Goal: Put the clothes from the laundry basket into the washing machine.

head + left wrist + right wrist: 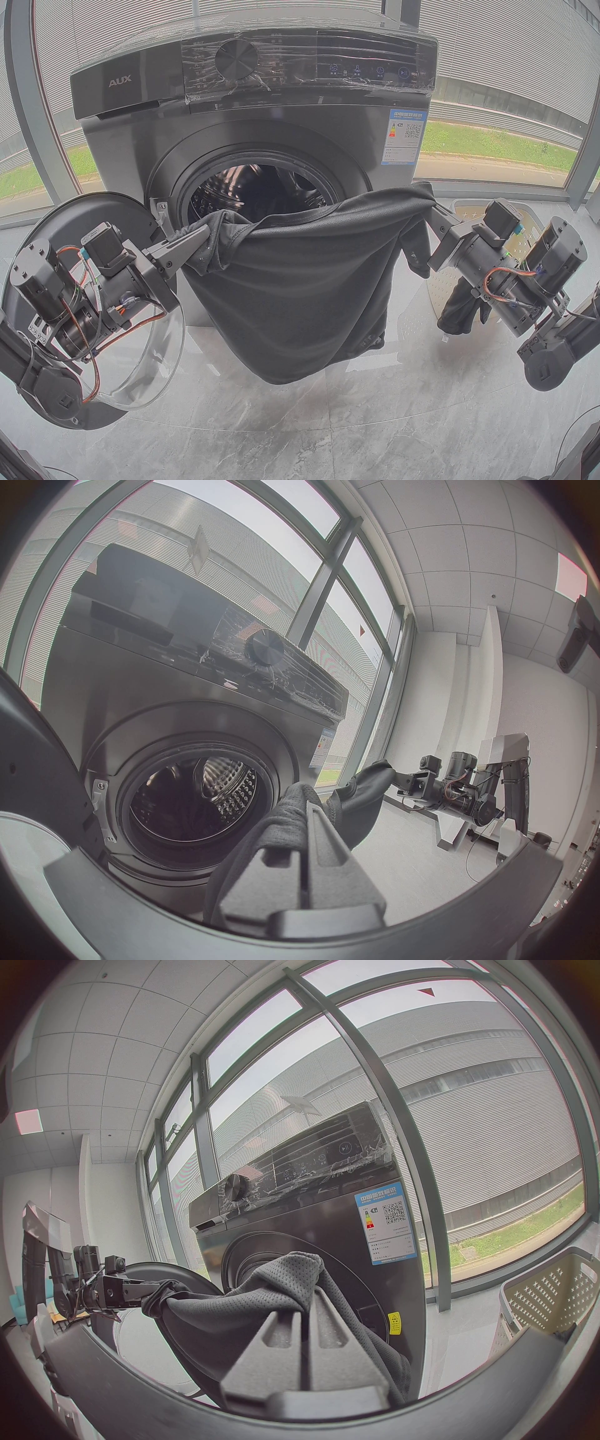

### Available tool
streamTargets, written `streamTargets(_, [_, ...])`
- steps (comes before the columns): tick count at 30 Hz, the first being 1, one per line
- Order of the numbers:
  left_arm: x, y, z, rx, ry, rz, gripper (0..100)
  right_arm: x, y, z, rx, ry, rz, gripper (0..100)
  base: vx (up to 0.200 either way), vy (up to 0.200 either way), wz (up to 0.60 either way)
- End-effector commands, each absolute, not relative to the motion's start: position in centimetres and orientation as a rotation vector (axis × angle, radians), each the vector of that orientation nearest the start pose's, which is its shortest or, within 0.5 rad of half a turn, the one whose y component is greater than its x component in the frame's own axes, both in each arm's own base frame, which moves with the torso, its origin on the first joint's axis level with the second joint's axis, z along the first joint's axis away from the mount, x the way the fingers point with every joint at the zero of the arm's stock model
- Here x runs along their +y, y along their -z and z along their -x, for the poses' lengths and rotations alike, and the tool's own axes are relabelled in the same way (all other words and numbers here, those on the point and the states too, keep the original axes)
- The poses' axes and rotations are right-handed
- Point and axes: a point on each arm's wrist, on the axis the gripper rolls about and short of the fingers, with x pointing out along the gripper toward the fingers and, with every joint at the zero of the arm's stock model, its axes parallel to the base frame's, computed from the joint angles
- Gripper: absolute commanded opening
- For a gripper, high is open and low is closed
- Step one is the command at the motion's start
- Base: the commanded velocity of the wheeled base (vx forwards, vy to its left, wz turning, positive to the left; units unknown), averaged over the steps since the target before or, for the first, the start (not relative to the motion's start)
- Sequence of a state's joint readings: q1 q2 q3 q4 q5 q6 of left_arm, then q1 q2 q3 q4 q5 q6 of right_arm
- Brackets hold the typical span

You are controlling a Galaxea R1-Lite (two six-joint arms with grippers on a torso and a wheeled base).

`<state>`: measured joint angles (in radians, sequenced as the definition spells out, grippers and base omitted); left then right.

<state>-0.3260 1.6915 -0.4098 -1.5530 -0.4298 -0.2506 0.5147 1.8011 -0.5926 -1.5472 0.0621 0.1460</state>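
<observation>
Pale marbled floor [325,425], tall windows [500,75] behind. Dark grey washing machine [262,125] stands against the glass. Its control strip and dial [236,59] are under plastic film, with a label sticker [403,136] on the upper right of its front. Round door [75,219] stands wide open on the machine's left side. Drum opening [256,187] uncovered, steel drum visible inside. White perforated laundry basket [531,222] on the floor just right of the machine.

Left arm held in front of the open door, wrist roughly level. Left gripper [199,237] at the lower left rim of the drum opening, fingers pinched tight on a bunched corner of cloth. Right arm lies across the basket on the machine's right. Right gripper [433,214] sits right of the opening, a little higher than the left one, likewise clamped on cloth with no gap between the fingers.

Garment [300,287]: dark charcoal, fine mesh weave, stretched between both grippers directly in front of the machine. Top edge sags across the lower part of the drum opening, outside the drum. The body hangs as a wide pouch over the machine's lower front. One loose end dangles below the right gripper. Further dark cloth [461,306] hangs under the right arm in front of the basket; cannot tell whether it belongs to the same garment.
</observation>
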Motion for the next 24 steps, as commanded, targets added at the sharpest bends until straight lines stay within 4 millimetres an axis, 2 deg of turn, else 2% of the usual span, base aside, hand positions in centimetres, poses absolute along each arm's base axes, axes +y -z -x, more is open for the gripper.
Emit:
streamTargets(1, [-9.04, -17.84, -24.00, -0.182, 0.779, 0.223, 0, 14.82, -19.09, -25.87, -0.299, -0.597, -0.219, 0, 0.000, 0.000, 0.00])
streamTargets(21, [-8.69, -17.85, -24.14, -0.183, 0.774, 0.218, 0, 14.94, -19.23, -26.09, -0.306, -0.597, -0.222, 0, 0.000, 0.000, 0.00])
streamTargets(22, [-8.69, -17.87, -24.13, -0.185, 0.774, 0.217, 100, 14.94, -19.11, -26.09, -0.302, -0.597, -0.221, 0, 0.000, 0.000, 0.00])
streamTargets(24, [-8.61, -17.89, -24.13, -0.184, 0.773, 0.218, 100, 14.90, -19.07, -26.10, -0.300, -0.596, -0.220, 0, 0.000, 0.000, 0.00])
